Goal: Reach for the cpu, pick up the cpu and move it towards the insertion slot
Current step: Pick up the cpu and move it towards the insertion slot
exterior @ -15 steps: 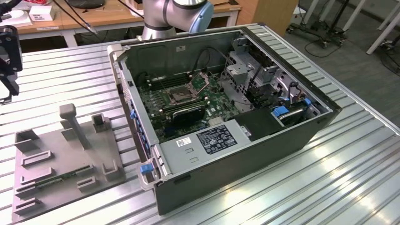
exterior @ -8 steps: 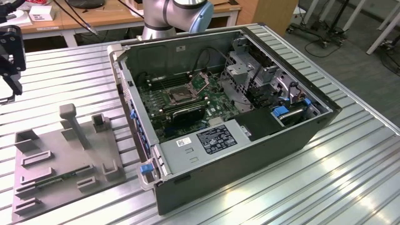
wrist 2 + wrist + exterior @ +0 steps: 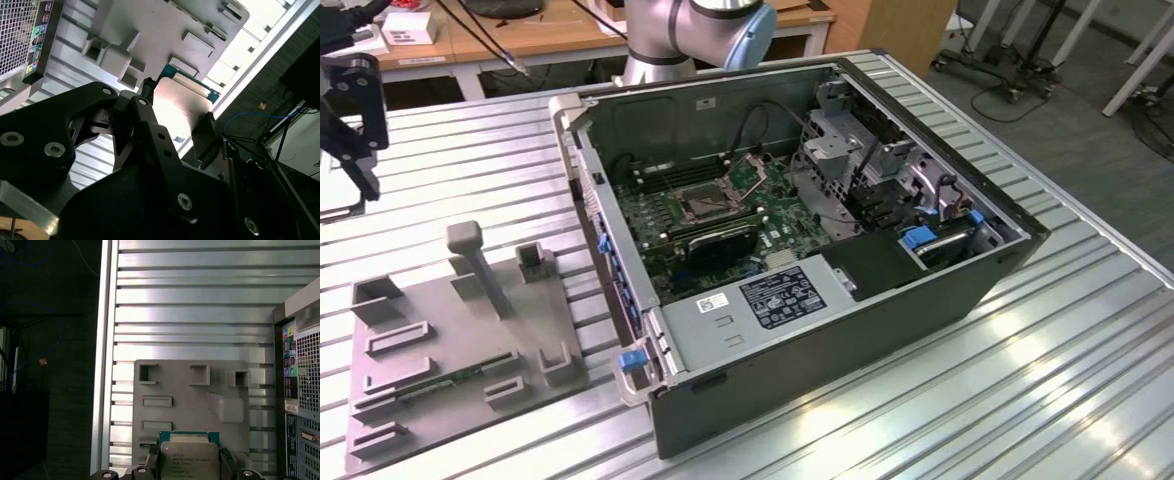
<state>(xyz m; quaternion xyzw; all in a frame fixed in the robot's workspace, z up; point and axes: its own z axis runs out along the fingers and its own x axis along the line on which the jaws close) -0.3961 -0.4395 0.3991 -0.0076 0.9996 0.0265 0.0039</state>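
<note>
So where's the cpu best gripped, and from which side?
By two opposite thin edges, coming straight down onto its flat metal face: the cpu is a thin square, and the gripper clamps it just so, one finger per edge.

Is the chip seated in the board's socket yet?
No, in the first wrist view the chip is held by the gripper, well outside the computer case.

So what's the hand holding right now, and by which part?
The hand holds the cpu, pinched by two opposite side edges, with its metal top face showing in the first wrist view.
</note>
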